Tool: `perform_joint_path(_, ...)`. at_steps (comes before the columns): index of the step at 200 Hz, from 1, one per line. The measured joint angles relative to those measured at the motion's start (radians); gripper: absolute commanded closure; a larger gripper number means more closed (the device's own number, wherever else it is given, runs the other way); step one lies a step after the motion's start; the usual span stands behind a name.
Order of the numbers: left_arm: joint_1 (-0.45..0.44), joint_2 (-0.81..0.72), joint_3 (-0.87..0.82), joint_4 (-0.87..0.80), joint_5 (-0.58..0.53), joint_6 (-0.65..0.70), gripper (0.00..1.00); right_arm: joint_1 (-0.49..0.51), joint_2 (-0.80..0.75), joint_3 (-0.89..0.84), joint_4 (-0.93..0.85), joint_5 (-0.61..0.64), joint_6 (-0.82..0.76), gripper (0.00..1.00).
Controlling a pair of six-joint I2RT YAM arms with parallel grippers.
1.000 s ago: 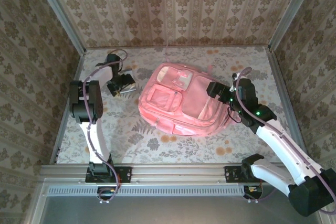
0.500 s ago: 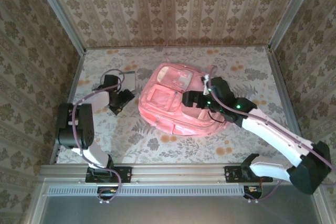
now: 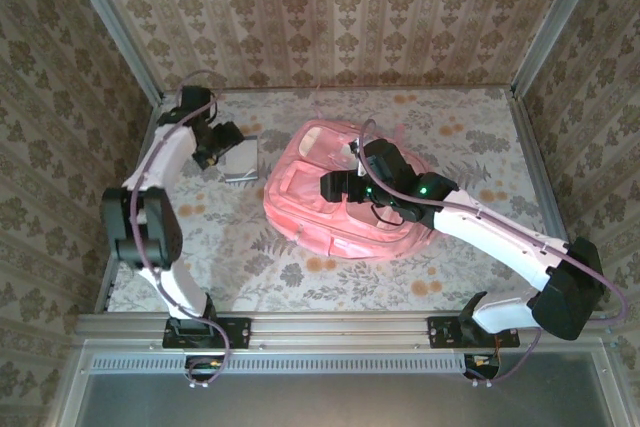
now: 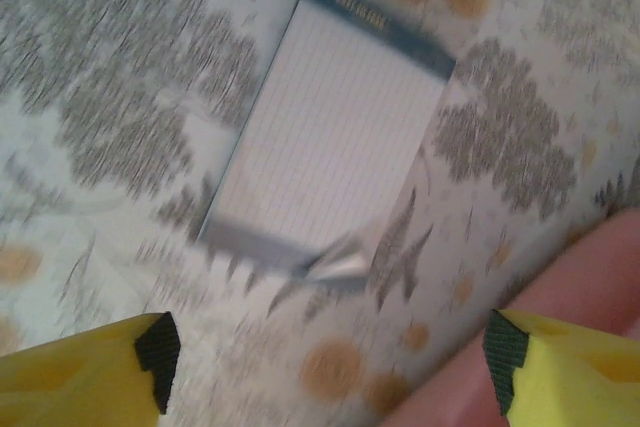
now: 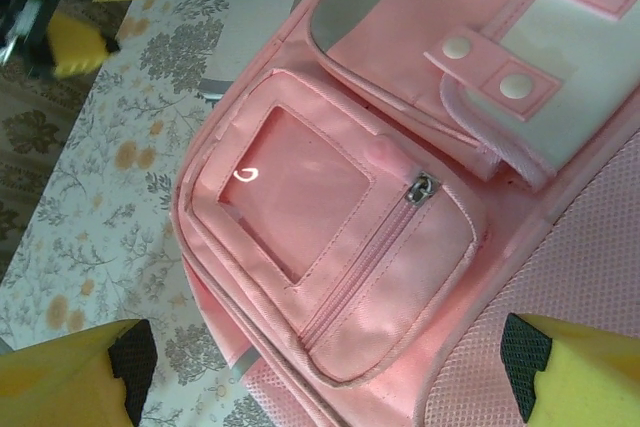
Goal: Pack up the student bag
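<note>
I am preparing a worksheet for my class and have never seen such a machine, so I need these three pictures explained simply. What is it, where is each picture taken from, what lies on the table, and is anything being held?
These are two robot arms bolted at the table's near edge. The wide picture comes from a fixed camera above and behind them. The other two come from a camera on each wrist. On the flower-patterned table lie a pink student bag and, beside it, a lined notepad. The left end effector hangs open close by the notepad. The right end effector hangs open above the bag's zipped front pocket. Nothing is held.
</note>
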Motion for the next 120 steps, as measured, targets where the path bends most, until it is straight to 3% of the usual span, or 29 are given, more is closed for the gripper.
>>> perform_joint_path(20, -0.001, 0.178, 0.133, 0.003, -0.005, 0.051, 0.35, -0.011, 0.0, -0.004, -0.001, 0.008, -0.012, 0.09)
perform_joint_path(43, -0.009, 0.353, 0.271, -0.003, -0.03, 0.105, 0.64, -0.037, -0.006, -0.034, 0.003, 0.009, -0.028, 0.08)
perform_joint_path(65, -0.016, 0.463, 0.408, -0.006, -0.043, 0.153, 0.8, -0.053, -0.006, -0.075, 0.007, 0.008, -0.034, 0.09)
perform_joint_path(120, -0.02, 0.496, 0.505, 0.044, -0.04, 0.196, 0.8, -0.06, 0.007, -0.166, 0.023, 0.003, -0.034, 0.09)
